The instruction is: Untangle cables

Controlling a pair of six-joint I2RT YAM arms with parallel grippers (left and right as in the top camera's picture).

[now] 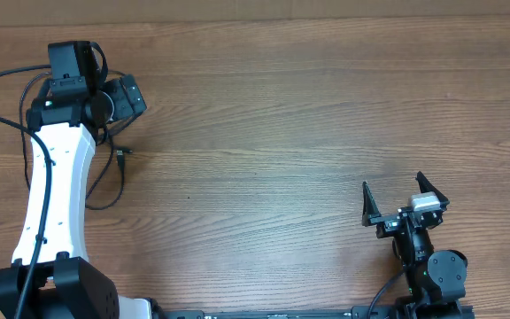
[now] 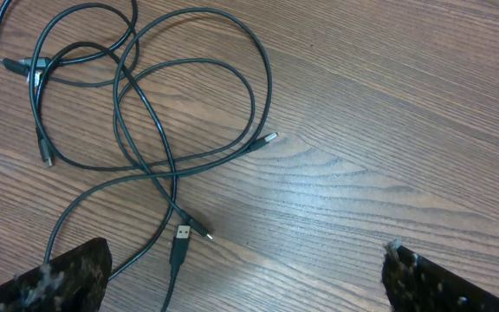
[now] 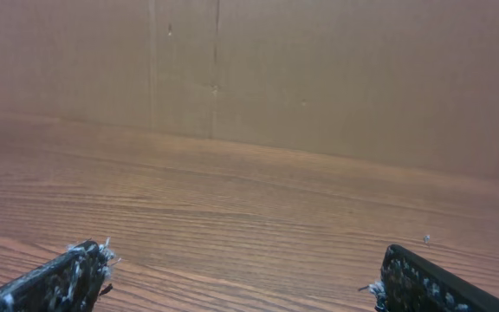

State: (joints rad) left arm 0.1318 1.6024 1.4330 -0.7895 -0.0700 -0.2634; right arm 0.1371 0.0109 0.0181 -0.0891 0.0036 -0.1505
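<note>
- Plainly, the cables (image 2: pixel 170 178) lie in loose, crossing loops at the table's (image 1: pixel 282 106) far-left corner, just ahead of the left gripper (image 2: pixel 243 260), the nearer arm by far.
- Left gripper: jaws spread wide, empty, touching no cord.
- Right gripper (image 3: pixel 245 264): equally wide, empty, by the near right edge, well apart.

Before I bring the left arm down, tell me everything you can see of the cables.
The cables are thin black rubbery-looking cords lying flat on the wooden table in loose overlapping loops that cross several times. Small plugs end them: several silver-tipped, at least one wider and flat. They lie at the table's far left. Nothing grips them; the open left pincer hovers above, apart.
</note>
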